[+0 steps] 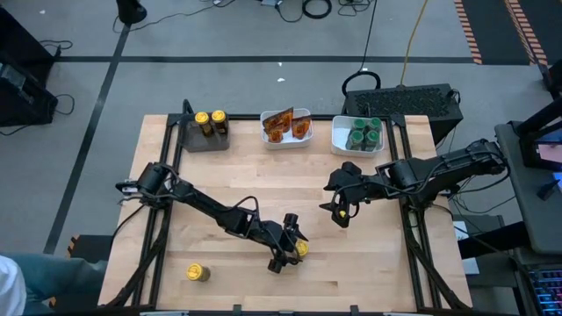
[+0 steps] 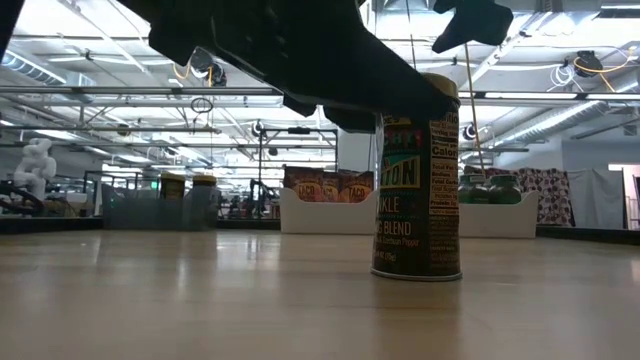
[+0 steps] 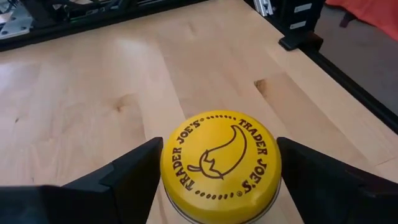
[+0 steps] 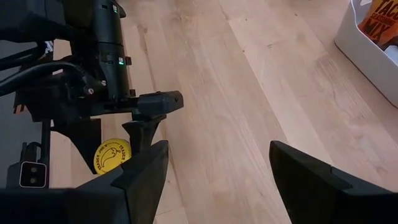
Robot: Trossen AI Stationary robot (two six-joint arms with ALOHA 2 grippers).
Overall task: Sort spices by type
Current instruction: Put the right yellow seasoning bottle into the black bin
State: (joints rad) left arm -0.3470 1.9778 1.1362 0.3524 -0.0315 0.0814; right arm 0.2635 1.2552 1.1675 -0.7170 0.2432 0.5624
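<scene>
A yellow-lidded jar [image 1: 299,250] stands upright on its base near the table's middle front, with my left gripper [image 1: 290,247] closing around its lid [image 3: 221,163]. A second yellow-lidded jar [image 1: 198,273] stands alone near the front left. Two more sit in the grey tray [image 1: 205,140] at the far left. The orange-brown packets [image 1: 287,124] lie in the middle white tray, and the green-lidded jars [image 1: 363,134] fill the right white tray. My right gripper [image 1: 338,213] hovers open and empty to the right of the first jar. My left gripper is about to pinch the jar's yellow lid rim [image 3: 166,168] between its two fingers, one finger [image 3: 134,174] on each side. The fingers come from above, slanting from the table's left. The jar [image 2: 418,180] is upright with its base on the table.
The three trays line the far edge: grey tray, middle white tray [image 1: 285,140] and right white tray [image 1: 337,139]. Bare wood lies between them and the arms. A black frame runs along the table's sides. A black box [image 1: 413,101] sits beyond the far right corner.
</scene>
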